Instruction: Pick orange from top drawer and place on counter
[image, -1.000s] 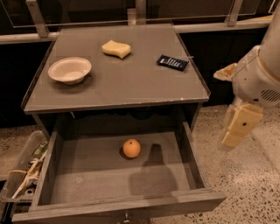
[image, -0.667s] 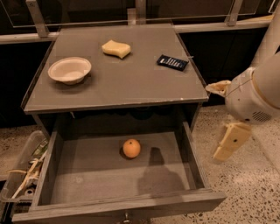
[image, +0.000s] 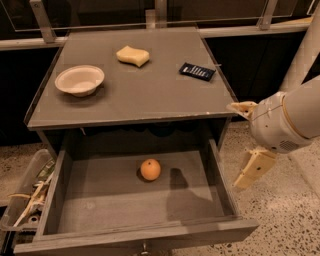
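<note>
Inside top drawer (image: 150, 233), orange (image: 150, 169), apart from end effector (image: 249, 147) outside.

1. The orange (image: 150, 169): small, round, lying loose mid-floor in the drawer, lower centre.
2. The top drawer (image: 100, 200): grey, shallow, standing wide open.
3. The counter (image: 150, 90): flat grey-brown top, upper centre.
4. The end effector (image: 248, 139): right of the drawer, fingers spread, empty.

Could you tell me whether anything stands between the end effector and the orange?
Only the top drawer's right wall: the end effector hangs outside it, over the floor. From above, the orange lies uncovered.
</note>
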